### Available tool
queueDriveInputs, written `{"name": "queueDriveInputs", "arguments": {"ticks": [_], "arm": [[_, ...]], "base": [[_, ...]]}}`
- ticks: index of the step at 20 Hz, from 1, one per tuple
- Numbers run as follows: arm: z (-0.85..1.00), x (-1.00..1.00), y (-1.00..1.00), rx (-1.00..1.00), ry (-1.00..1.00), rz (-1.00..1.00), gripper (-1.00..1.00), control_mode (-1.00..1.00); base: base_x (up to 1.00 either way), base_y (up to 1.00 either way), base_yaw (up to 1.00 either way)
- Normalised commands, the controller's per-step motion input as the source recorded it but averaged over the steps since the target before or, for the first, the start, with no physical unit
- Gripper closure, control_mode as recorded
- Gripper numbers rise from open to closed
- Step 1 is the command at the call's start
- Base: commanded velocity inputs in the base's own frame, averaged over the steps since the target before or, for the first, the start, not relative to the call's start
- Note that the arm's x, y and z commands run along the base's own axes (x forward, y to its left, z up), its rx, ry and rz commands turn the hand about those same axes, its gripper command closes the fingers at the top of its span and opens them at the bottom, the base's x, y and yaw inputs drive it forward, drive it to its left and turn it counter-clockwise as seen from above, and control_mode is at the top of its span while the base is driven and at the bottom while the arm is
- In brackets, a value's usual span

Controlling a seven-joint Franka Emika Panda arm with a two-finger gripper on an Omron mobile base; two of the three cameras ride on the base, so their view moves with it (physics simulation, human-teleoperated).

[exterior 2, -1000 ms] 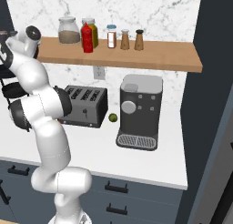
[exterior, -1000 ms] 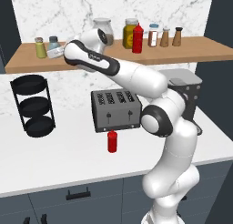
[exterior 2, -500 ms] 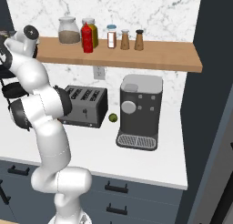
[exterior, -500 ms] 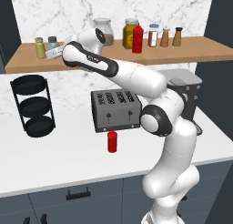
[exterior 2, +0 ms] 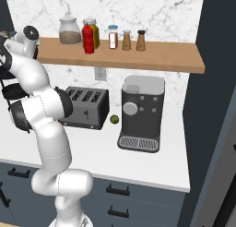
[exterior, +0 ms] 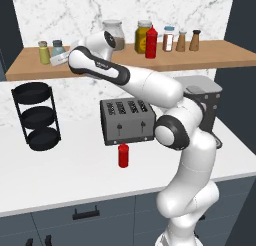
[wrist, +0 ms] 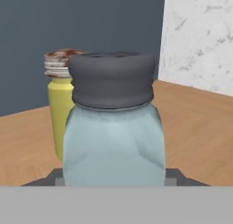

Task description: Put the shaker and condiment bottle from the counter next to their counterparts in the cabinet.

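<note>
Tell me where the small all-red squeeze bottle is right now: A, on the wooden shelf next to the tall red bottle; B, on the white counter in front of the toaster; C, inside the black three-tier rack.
B: the small red squeeze bottle stands on the white counter just in front of the toaster.

kitchen — toaster (exterior: 127, 121) | coffee machine (exterior 2: 140, 112) | marble wall (exterior 2: 152, 11) — wooden shelf (exterior 2: 161, 56)

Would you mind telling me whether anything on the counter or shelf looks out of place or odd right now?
Only the small red condiment bottle stands out: alone on the counter before the toaster, away from the taller red bottle on the shelf. Nothing looks tipped or spilled.
</note>
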Motion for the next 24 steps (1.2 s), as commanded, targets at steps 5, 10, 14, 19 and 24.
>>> {"name": "queueDriveInputs", "arguments": {"ticks": [5,10,14,19,24], "arm": [[-0.24,0.00,0.00,0.00,0.00,0.00,-1.00,-1.00],[-0.03,-0.06,-0.06,0.02,0.00,0.00,-1.00,-1.00],[0.00,-0.24,-0.19,0.03,-0.04,0.00,-1.00,-1.00],[0.00,-0.30,-0.27,0.03,-0.03,0.00,-1.00,-1.00],[0.00,-0.42,-0.36,0.06,0.00,-0.04,-1.00,-1.00]], "base": [[0.00,0.00,0.00],[0.00,0.00,0.00],[0.00,0.00,0.00],[0.00,0.00,0.00],[0.00,0.00,0.00]]}}
